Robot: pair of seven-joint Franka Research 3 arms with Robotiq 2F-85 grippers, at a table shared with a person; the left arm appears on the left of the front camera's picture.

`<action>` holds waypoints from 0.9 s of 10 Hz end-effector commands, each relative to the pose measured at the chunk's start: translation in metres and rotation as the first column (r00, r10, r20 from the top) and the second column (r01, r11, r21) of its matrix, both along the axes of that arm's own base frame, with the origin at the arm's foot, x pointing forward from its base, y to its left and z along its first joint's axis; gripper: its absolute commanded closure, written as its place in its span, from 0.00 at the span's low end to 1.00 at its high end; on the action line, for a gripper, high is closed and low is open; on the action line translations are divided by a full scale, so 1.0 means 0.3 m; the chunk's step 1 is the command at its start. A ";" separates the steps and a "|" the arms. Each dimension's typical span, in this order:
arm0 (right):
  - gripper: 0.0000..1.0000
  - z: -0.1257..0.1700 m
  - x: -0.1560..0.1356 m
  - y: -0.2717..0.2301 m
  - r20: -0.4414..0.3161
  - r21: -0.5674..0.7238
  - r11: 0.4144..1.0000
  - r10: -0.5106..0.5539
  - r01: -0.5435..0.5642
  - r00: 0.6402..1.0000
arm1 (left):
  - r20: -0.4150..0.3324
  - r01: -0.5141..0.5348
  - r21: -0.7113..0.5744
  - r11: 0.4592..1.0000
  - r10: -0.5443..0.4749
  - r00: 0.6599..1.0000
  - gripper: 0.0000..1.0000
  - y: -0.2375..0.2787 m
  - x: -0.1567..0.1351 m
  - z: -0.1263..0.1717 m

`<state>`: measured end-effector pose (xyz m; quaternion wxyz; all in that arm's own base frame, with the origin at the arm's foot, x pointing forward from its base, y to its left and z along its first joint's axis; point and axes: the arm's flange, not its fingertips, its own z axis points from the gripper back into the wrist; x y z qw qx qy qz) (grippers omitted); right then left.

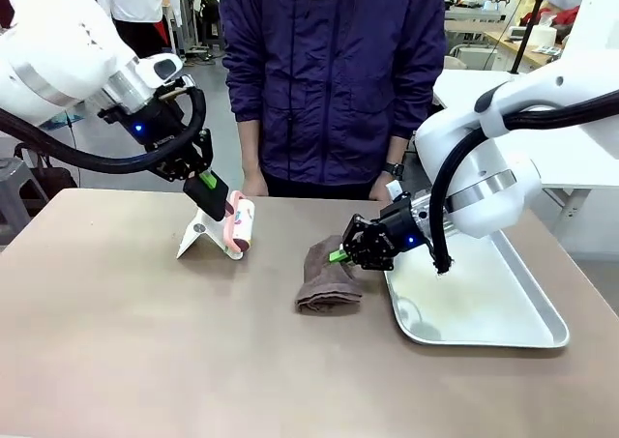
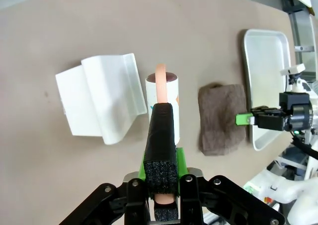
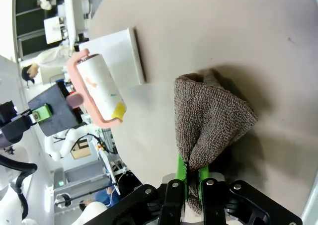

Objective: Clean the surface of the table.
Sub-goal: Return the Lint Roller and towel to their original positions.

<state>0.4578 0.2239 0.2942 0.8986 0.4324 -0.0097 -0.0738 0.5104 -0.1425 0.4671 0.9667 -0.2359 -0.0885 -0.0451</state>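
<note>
On the table [image 1: 145,361], R fingers [image 3: 182,170] pinch cloth [image 1: 329,281].

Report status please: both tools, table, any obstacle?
Left tool shut on lint roller. Right tool shut on brown cloth. Table carries white stand, metal tray.

Near table [image 1: 145,361] bare; tray [image 1: 522,336] blocks right.

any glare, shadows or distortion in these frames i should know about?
Front view: even overhead light, soft sheen on the tray, faint shadow under the brown cloth; sharp. Left wrist view: wide-angle bend curves the table edge; left gripper, shut on the lint roller, is blurry up close. Right wrist view: rolled sideways, right gripper shut on the cloth, dark shadow beside it.
</note>
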 end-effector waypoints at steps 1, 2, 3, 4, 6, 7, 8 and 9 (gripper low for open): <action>0.90 -0.002 0.007 -0.013 -0.008 0.027 0.998 -0.049 0.050 0.999 | 0.019 -0.040 0.026 0.999 0.039 0.999 0.78 -0.020 0.040 0.026; 0.90 -0.003 0.004 -0.018 -0.005 0.033 0.998 -0.048 0.048 0.999 | 0.008 -0.040 0.038 0.998 0.040 0.999 0.78 -0.022 0.060 0.020; 0.90 -0.009 0.007 -0.013 -0.009 0.027 0.999 -0.042 0.042 0.999 | -0.007 -0.049 0.038 0.998 0.049 0.999 0.78 -0.022 0.086 0.009; 0.90 -0.014 0.011 -0.007 -0.015 0.026 0.999 -0.038 0.038 0.999 | -0.029 -0.057 0.047 0.997 0.058 0.998 0.78 -0.018 0.114 -0.006; 0.90 -0.013 0.013 -0.007 -0.013 0.026 0.999 -0.036 0.036 0.999 | -0.063 -0.076 0.053 0.996 0.080 0.995 0.78 -0.004 0.147 -0.031; 0.90 -0.014 0.013 -0.006 -0.014 0.028 0.999 -0.036 0.036 0.999 | -0.067 -0.085 0.058 0.995 0.089 0.994 0.78 0.003 0.156 -0.041; 0.90 -0.016 0.016 -0.005 -0.016 0.029 0.999 -0.033 0.034 0.999 | -0.071 -0.088 0.059 0.994 0.092 0.993 0.78 0.006 0.165 -0.050; 0.90 -0.018 0.021 -0.003 -0.021 0.027 0.999 -0.029 0.029 0.999 | -0.070 -0.088 0.062 0.994 0.092 0.993 0.78 0.004 0.170 -0.059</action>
